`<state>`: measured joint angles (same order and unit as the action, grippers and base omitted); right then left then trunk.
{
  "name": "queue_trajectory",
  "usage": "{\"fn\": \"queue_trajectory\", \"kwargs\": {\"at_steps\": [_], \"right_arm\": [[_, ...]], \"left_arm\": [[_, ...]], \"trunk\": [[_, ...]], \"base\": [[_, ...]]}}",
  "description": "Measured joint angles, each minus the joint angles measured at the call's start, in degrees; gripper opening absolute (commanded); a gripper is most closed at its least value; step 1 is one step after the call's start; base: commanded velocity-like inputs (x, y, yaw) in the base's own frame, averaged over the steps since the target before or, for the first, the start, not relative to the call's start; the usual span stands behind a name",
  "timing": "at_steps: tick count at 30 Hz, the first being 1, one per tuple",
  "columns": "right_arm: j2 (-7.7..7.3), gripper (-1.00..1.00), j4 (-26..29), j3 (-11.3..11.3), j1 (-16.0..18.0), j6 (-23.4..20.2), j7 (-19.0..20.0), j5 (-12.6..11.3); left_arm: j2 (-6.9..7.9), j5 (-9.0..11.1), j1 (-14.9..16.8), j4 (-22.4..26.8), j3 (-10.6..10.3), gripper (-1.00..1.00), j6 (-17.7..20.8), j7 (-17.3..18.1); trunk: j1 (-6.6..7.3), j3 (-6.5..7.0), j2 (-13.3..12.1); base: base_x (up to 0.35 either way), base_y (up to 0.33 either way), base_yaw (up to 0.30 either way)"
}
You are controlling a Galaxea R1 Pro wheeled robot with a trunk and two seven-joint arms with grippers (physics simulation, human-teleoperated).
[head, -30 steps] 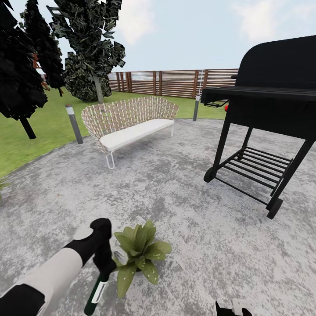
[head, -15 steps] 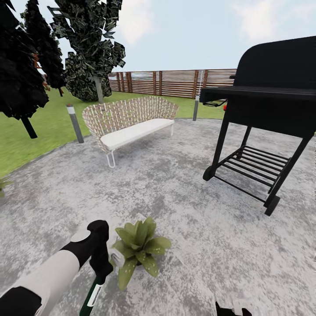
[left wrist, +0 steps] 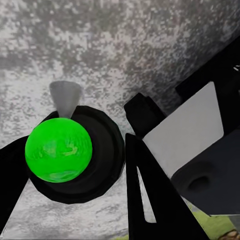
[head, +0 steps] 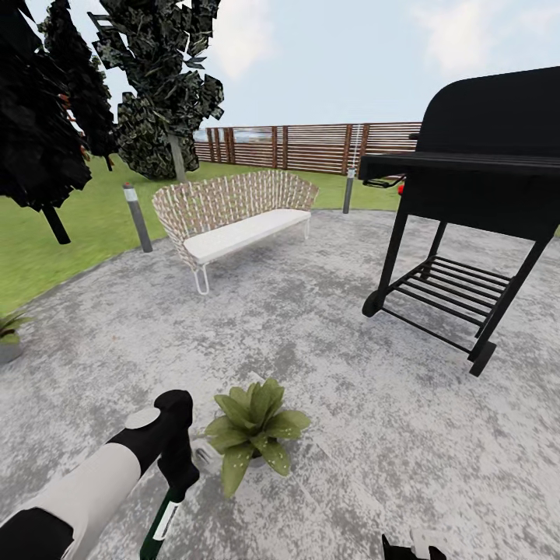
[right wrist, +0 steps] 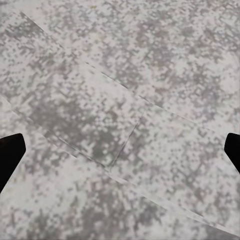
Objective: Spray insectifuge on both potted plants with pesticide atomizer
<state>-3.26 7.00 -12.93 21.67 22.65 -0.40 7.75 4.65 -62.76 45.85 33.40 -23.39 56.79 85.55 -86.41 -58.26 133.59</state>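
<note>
Far left, second potted plant (head: 9, 330) in a grey pot sits at the patio edge by the lawn, spiky leaves, well apart from the arm.

Left gripper (head: 177, 474) hangs low over the stone patio (head: 327, 327), closed on the pesticide atomizer (head: 162, 523). Dark-green body with a white label runs down from the jaws toward the lower frame edge. In the left wrist view the bottle's round end (left wrist: 59, 149) shows bright green between the two dark fingers (left wrist: 150, 200), with a pale cone just beyond it. Which end that is, cannot tell.

Judgement: bottle is likely light, rigid plastic, smooth and a bit slippery. Slim body is the right place to hold, near the neck below the trigger head, so the nozzle stays free. Grip looks centred.

Just right of the gripper, broad-leaf potted plant (head: 255, 432), light-green speckled rosette, close beside the jaws but not touching. Leaves are soft and will bend if brushed.

Further back: wicker bench (head: 233, 214), then black grill (head: 474, 194) at right, slat fence (head: 311, 146) behind.

Right gripper (right wrist: 120, 145) is over bare paving, fingertips wide apart at the right wrist view's edges, holding nothing.
</note>
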Motion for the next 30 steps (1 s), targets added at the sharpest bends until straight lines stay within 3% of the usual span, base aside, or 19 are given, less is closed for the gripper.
{"fn": "queue_trajectory", "kwargs": {"at_steps": [5,15,17,21,23,30], "right_arm": [[0.00,1.00,0.0,0.0,0.0,0.0,0.0,0.0],[0.09,1.00,0.0,0.0,0.0,0.0,0.0,0.0],[0.09,1.00,0.0,0.0,0.0,0.0,0.0,0.0],[0.05,1.00,0.0,0.0,0.0,0.0,0.0,0.0],[0.01,1.00,0.0,0.0,0.0,0.0,0.0,0.0],[0.00,1.00,0.0,0.0,0.0,0.0,0.0,0.0]], "left_arm": [[-0.30,0.6,0.0,0.0,0.2,-1.00,0.0,-2.7],[-0.64,0.8,0.0,0.0,0.4,-1.00,0.1,-2.8],[-0.65,0.8,0.0,0.0,1.7,-1.00,0.1,-2.7],[-0.67,0.8,0.0,-0.1,6.7,-1.00,-0.1,-2.9],[-0.69,0.9,0.0,-0.1,7.6,-1.00,-0.2,-3.0],[-0.77,0.3,-0.2,-3.1,7.9,-1.00,-0.3,-3.2]], "trunk": [[0.00,0.00,0.0],[0.00,0.00,0.0],[0.00,0.00,0.0],[0.00,0.00,0.0],[0.00,0.00,0.0],[0.00,0.00,0.0]], "base": [[0.000,0.000,0.000],[0.000,0.000,0.000],[0.000,0.000,0.000],[0.000,0.000,0.000],[0.000,0.000,0.000],[0.000,0.000,0.000]]}}
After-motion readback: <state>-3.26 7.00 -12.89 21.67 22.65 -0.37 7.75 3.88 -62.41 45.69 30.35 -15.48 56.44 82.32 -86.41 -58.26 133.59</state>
